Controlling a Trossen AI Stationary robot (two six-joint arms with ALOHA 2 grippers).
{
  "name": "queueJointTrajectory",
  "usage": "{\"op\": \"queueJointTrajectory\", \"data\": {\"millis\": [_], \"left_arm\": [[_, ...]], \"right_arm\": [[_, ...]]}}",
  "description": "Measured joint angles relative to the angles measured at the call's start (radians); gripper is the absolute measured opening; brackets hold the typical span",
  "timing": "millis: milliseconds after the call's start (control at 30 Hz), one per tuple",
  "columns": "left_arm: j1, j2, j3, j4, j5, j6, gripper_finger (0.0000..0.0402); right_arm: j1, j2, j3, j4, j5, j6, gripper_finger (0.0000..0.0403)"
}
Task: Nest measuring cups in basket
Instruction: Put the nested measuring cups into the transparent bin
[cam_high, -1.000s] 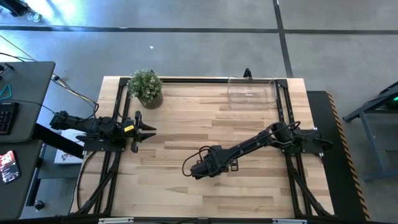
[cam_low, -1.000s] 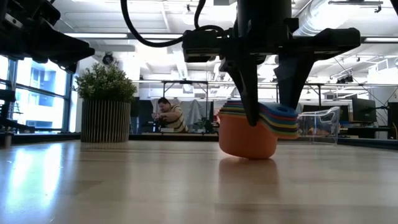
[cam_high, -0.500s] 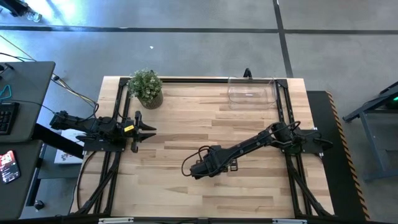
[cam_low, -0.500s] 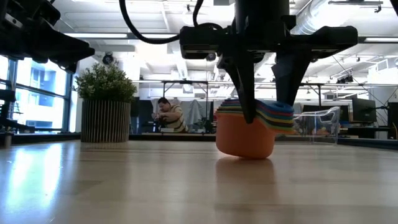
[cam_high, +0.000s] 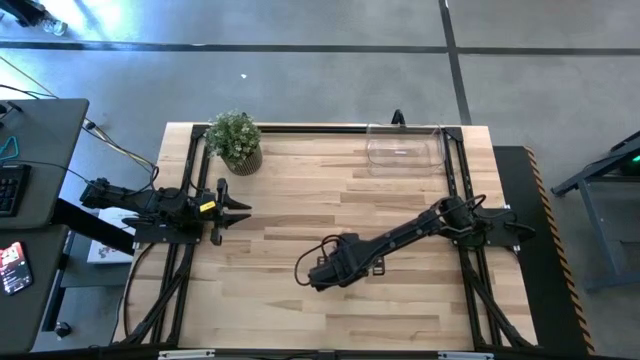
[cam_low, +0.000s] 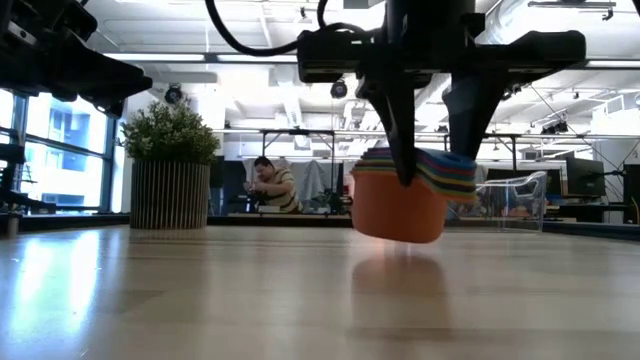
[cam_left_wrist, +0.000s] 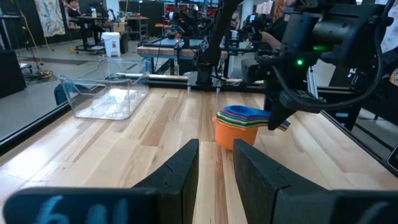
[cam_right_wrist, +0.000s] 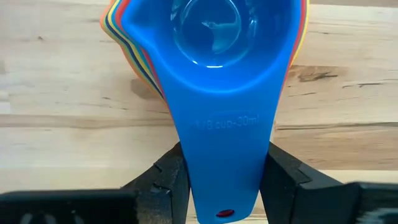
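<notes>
The measuring cups are nested in one stack (cam_low: 400, 205), orange outermost and blue innermost (cam_right_wrist: 211, 50), and show past the left fingers in the left wrist view (cam_left_wrist: 239, 121). My right gripper (cam_right_wrist: 224, 177) is shut on the stack near the table's middle (cam_high: 325, 270), pointing down. The clear basket (cam_high: 404, 148) stands on its base at the far right edge (cam_left_wrist: 106, 96). My left gripper (cam_high: 243, 208) waits open at the table's left side (cam_left_wrist: 216, 162), touching nothing. My right gripper pinches the stacked flat handles (cam_right_wrist: 221, 143) between its two fingers (cam_right_wrist: 168, 177), one on each long edge, coming from above. The fingers stand on either side of the handles. The stack hangs level and is lifted just clear of the table, with a shadow under the orange bottom (cam_low: 400, 232).
A potted green plant (cam_high: 235, 140) stands at the far left corner (cam_low: 170, 170). Black rails run along the table's left and right sides (cam_high: 455, 180). Bare wood lies between the stack and the basket. A person sits far off in the room (cam_low: 270, 185).
My right gripper has risen a little while staying shut on the handles. The stack, whose orange bottom rested on the table a second ago, first shifted slightly and now hangs clear just above the wood.
</notes>
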Motion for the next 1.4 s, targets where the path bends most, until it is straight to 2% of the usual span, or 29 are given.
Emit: {"op": "queueJointTrajectory", "data": {"millis": [600, 1000, 1400], "left_arm": [[0.0, 0.0, 0.0, 0.0, 0.0, 0.0, 0.009], [0.0, 0.0, 0.0, 0.0, 0.0, 0.0, 0.009], [0.0, 0.0, 0.0, 0.0, 0.0, 0.0, 0.009]], "right_arm": [[-0.014, -0.003, 0.013, -0.001, 0.038, 0.004, 0.0128], [-0.054, -0.005, 0.102, -0.153, 0.051, -0.037, 0.0128], [-0.146, -0.157, 0.077, -0.293, 0.117, -0.224, 0.0128]]}}
